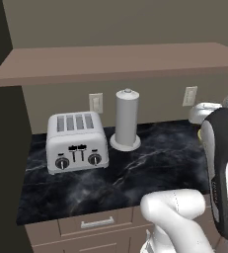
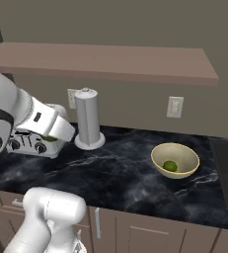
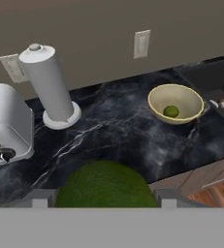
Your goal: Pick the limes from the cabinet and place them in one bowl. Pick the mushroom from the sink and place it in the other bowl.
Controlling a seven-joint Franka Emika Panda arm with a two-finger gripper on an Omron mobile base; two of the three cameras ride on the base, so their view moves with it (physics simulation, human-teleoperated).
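A big dark green lime (image 3: pixel 104 181) sits between my gripper's (image 3: pixel 103 199) two fingertips in the hand view, and the gripper is shut on it. From the right base view the gripper (image 2: pixel 52 135) hangs over the counter in front of the toaster, with a sliver of the lime (image 2: pixel 50 139) showing under it. Further right stands the pale yellow bowl (image 2: pixel 185 154) (image 3: pixel 184 95) with another lime (image 2: pixel 170 166) (image 3: pixel 171 111) inside. The reddish-brown cabinet shelf (image 1: pixel 115 62) (image 2: pixel 110 59) runs above. The black sink (image 3: pixel 214 76) begins right of the bowl. The mushroom is in the sink, and the other bowl is out of view.
A silver toaster (image 1: pixel 77 141) (image 3: pixel 4 126) stands at the counter's left, a paper-towel holder (image 1: pixel 126 118) (image 2: pixel 88 118) (image 3: pixel 50 87) beside it. Wall sockets (image 2: pixel 175 106) sit behind. The black marble counter (image 2: pixel 120 168) ends at a front edge above drawers (image 1: pixel 96 223).
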